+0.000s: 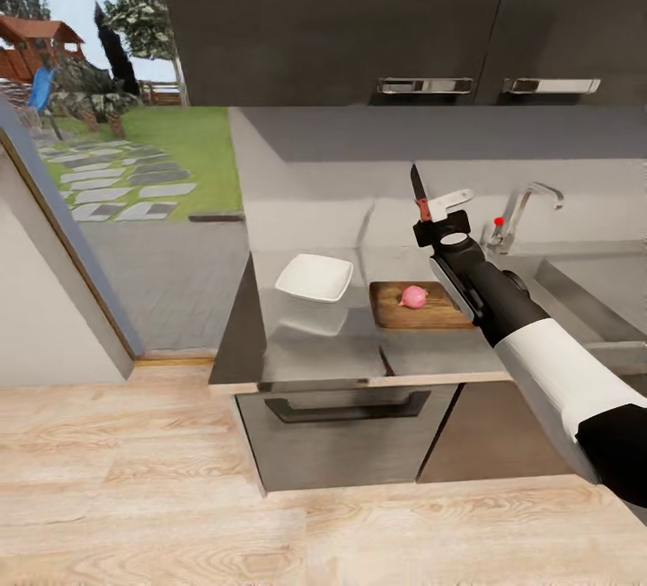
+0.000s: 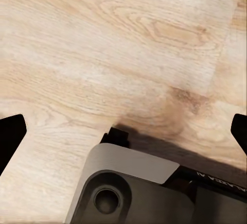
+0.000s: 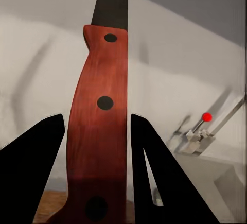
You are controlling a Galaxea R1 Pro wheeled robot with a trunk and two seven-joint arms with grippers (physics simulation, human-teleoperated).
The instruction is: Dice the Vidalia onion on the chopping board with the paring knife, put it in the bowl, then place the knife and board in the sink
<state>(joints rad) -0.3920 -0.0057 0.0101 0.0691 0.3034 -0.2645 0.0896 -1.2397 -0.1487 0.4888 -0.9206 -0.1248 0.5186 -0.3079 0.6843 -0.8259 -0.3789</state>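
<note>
Kitchen surfaces frame the moment: a long glossy silvery-grey countertop [image 1: 323, 348] runs beneath matte dark upper cabinets [image 1: 359, 20], with pale wood-grain flooring [image 1: 135, 496] in front. On the slab lies the brown wood-grain chopping board [image 1: 429, 312], rectangular with rounded corners, and on it sits the small round pinkish Vidalia onion [image 1: 413, 297].

Above and behind the board, the right gripper [image 1: 429, 208] holds the paring knife [image 1: 418, 191] upright. Its dark fingers [image 3: 33, 167] close on both sides of the red handle [image 3: 100, 126], a smooth reddish grip set with dark round rivets, while the short dark blade [image 3: 112, 0] rises beyond the fingertips, point up. The onion lies below those jaws, apart from the blade.

Left of the board, near it but not touching, rests the shallow white squarish bowl [image 1: 314, 277] with its upturned rim. To the other side of the jaws stands the chrome tap [image 1: 526, 208] with its red-knobbed lever [image 3: 206, 116], at the back of the grey steel sink [image 1: 593, 298].

The left gripper [image 2: 123, 131] hangs over the wooden floor, dark fingertips [image 2: 10, 134] at opposite edges of its wrist view, jaws spread wide with nothing between them.
</note>
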